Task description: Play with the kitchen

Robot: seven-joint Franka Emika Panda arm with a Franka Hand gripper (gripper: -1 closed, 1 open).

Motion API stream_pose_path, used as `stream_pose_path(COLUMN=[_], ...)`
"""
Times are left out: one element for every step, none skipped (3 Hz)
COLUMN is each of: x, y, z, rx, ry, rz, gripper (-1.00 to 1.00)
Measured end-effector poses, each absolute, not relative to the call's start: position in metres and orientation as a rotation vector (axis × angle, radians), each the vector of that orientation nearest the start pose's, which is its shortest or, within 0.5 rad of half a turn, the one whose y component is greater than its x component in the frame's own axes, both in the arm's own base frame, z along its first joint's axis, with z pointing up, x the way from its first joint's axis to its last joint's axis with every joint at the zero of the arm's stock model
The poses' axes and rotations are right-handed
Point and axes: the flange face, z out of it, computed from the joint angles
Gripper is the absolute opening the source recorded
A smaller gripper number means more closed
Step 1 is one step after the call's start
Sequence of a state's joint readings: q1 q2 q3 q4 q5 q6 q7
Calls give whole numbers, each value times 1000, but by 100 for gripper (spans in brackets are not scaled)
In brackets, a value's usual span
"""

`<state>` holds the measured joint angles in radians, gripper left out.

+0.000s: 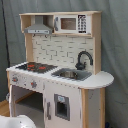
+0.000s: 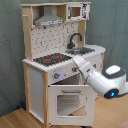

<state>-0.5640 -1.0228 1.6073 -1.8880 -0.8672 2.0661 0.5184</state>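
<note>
The kitchen (image 2: 55,70) stands on a light wood floor (image 2: 12,119) against a grey curtain backdrop (image 2: 10,50), seen in both exterior views. Nearest in the second exterior view: one white robot arm (image 2: 102,80), elbow low at the second exterior view's right, forearm reaching up-left to the kitchen's front edge beside the knobs (image 2: 56,75); pincer hidden there, cannot tell whether open or closed. Below it, one windowed oven door (image 2: 67,102). In the first exterior view a white rounded part (image 1: 15,122) shows at the bottom left corner. On the worktop (image 1: 97,80): one black-red hob (image 1: 36,66), one sink (image 1: 70,74), one black faucet (image 1: 82,59). Farther up: tiled backsplash (image 1: 55,50), one hood (image 1: 37,27), one microwave (image 1: 70,23).
</note>
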Motion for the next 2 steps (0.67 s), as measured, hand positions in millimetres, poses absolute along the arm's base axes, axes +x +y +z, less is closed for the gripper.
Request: stream_pose_path(x=[172,167], y=[573,562], z=[477,494], rx=[1268,1307], ry=[799,805], rz=[1163,1086], gripper=[100,100])
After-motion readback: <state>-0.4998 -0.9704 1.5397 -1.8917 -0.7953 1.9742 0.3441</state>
